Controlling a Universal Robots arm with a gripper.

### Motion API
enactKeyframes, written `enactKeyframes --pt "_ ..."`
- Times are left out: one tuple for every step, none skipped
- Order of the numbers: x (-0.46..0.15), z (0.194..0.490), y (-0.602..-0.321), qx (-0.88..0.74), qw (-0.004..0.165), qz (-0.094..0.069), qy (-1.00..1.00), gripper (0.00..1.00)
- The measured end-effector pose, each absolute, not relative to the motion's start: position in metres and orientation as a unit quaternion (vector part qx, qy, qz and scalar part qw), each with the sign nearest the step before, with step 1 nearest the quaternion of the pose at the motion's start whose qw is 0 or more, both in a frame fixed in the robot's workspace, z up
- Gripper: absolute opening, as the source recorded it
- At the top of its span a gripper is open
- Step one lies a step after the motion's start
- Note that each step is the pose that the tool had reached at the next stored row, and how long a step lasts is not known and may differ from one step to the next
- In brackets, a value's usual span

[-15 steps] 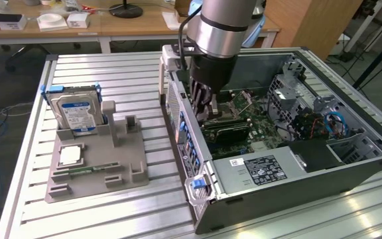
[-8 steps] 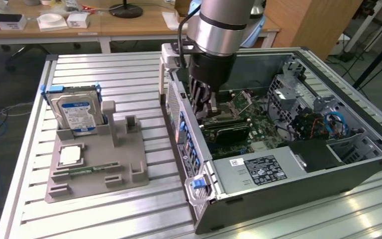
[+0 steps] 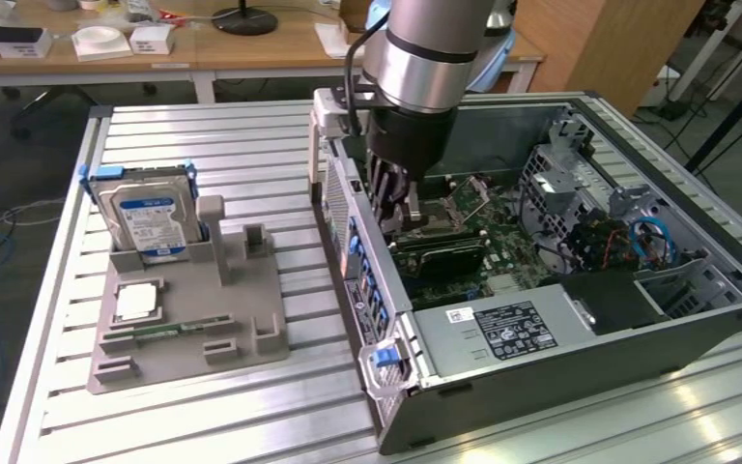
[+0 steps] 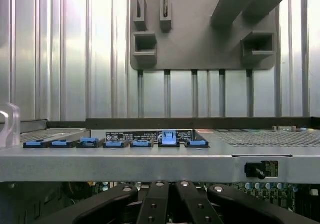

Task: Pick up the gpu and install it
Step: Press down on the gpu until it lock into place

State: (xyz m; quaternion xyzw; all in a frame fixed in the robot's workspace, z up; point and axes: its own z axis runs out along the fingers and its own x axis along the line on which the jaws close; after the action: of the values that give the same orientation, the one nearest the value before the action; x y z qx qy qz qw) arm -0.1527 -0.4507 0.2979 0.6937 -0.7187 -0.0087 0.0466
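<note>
The gripper (image 3: 401, 208) is seen at frame centre w/ fingers (image 4: 165, 204) fully closed, lowered into the open PC case (image 3: 500, 387) over the motherboard, where the gpu (image 3: 439, 253) is seated flat just below it, apart from the tray (image 3: 190, 319) at lower left w/ the hard drive (image 3: 150, 217).

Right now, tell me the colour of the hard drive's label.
Blue and white, on the hard drive standing upright in the grey holder; clearest in the exterior view.

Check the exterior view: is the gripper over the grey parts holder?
No, the gripper is down inside the open computer case, beside the grey parts holder.
</note>
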Motion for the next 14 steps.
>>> enactKeyframes --pt "-0.153 0.298 -0.451 0.694 0.046 -0.009 -0.719 0.11" --pt "-0.152 0.298 -0.451 0.694 0.046 -0.009 -0.719 0.11" --pt "-0.152 0.299 -0.451 0.694 0.047 -0.010 -0.719 0.11" --pt "-0.152 0.300 -0.450 0.694 0.048 -0.012 -0.719 0.11" --pt "-0.151 0.301 -0.450 0.694 0.048 -0.014 -0.719 0.11" --pt "-0.151 0.305 -0.450 0.694 0.051 -0.015 -0.718 0.11" --pt "-0.150 0.307 -0.451 0.694 0.053 -0.016 -0.718 0.11" --pt "-0.150 0.307 -0.451 0.694 0.053 -0.016 -0.718 0.11" --pt "-0.149 0.307 -0.451 0.693 0.054 -0.016 -0.718 0.11" --pt "-0.147 0.308 -0.451 0.693 0.054 -0.016 -0.718 0.11" --pt "-0.144 0.308 -0.451 0.693 0.053 -0.016 -0.718 0.11" --pt "-0.141 0.307 -0.451 0.694 0.051 -0.015 -0.718 0.11" --pt "-0.138 0.307 -0.451 0.694 0.048 -0.013 -0.719 0.11" --pt "-0.135 0.307 -0.451 0.694 0.046 -0.012 -0.719 0.11"
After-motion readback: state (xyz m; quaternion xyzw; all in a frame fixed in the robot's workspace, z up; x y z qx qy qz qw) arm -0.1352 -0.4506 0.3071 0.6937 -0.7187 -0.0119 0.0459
